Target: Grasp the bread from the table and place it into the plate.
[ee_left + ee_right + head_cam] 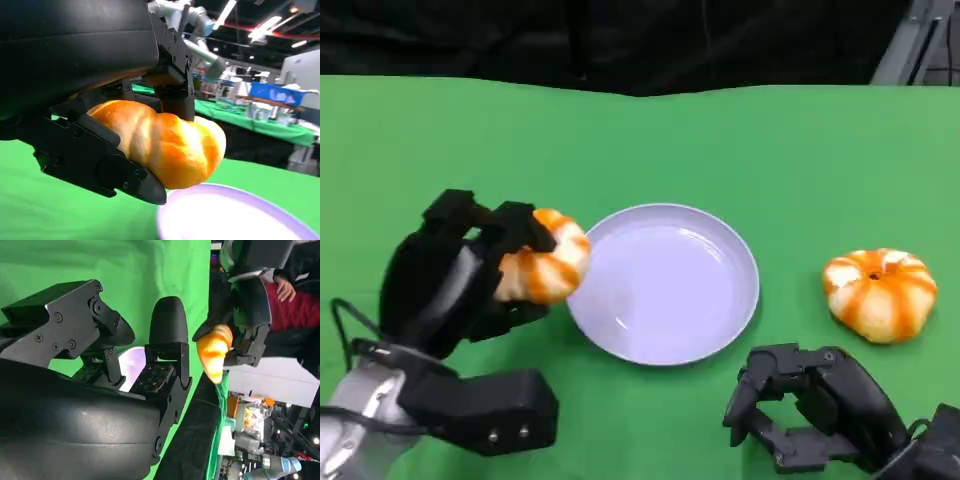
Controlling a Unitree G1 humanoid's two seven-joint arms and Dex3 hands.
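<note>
Green table (790,160); person in red sleeve (295,310)

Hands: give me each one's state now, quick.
Left hand: holding a bread, lifted at the plate's edge.
Right hand: holds nothing, fingers mostly closed.

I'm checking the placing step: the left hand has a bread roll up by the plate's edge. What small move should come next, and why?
Probably carry the bread a little further toward the robot's right, over the middle of the plate, before lowering. The left hand holds it above the plate's near rim, so a release here might land it on the edge. The right hand rests apart.
</note>
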